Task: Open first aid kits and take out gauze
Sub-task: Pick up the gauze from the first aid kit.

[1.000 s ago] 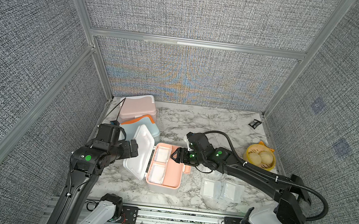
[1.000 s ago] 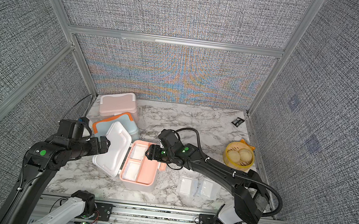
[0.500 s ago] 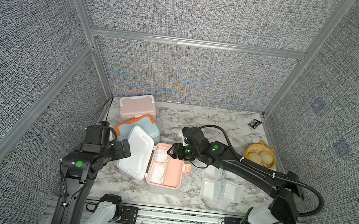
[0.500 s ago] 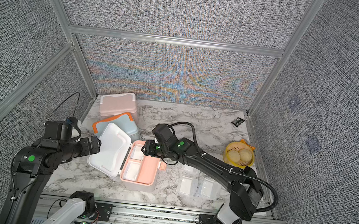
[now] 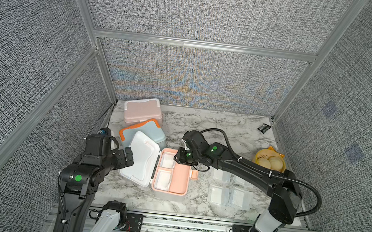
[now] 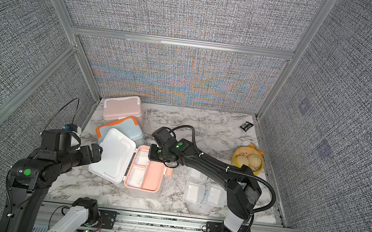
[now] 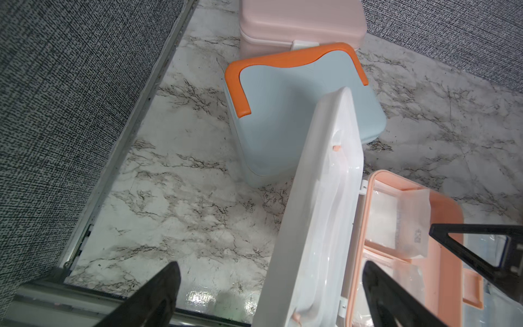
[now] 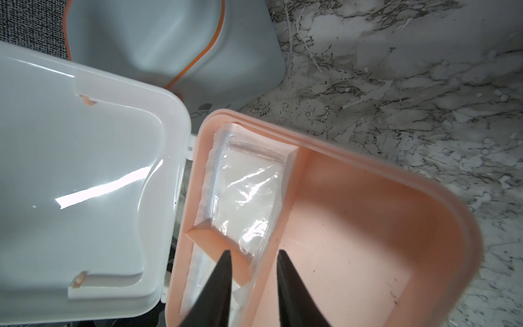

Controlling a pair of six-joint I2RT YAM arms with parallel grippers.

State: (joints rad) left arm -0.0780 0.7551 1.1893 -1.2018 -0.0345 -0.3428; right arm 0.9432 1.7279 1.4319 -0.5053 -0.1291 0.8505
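Nearest on the counter point(image 5: 193, 208), four gauze packets point(image 5: 217, 194) lie out. Behind them, the right claw point(image 8: 253, 262), narrowed but grasping nothing visible, hovers over gauze point(image 8: 246, 186) in the open white-and-peach kit point(image 5: 170, 179); next it must descend and pinch. The left claw point(image 5: 129, 157) gapes, empty, beside the lid point(image 5: 142, 158).

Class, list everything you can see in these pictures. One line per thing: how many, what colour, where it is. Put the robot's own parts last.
Open kit: one, peach base, white lid swung open, front centre of table.
Blue kit: one, pale blue with orange handle, shut, behind the open lid.
Pink kit: one, pink and white, shut, back left.
Gauze in open kit: at least two white packets, in its small compartments.
Gauze on table: four clear-wrapped white packets, front right.
Basket: one, yellow, holding buns, right edge.
Wrapper: one, black, back right.
Table: one, white marble.
Left gripper: black, open, beside the lid.
Right gripper: black, jaws narrowed over the open kit.
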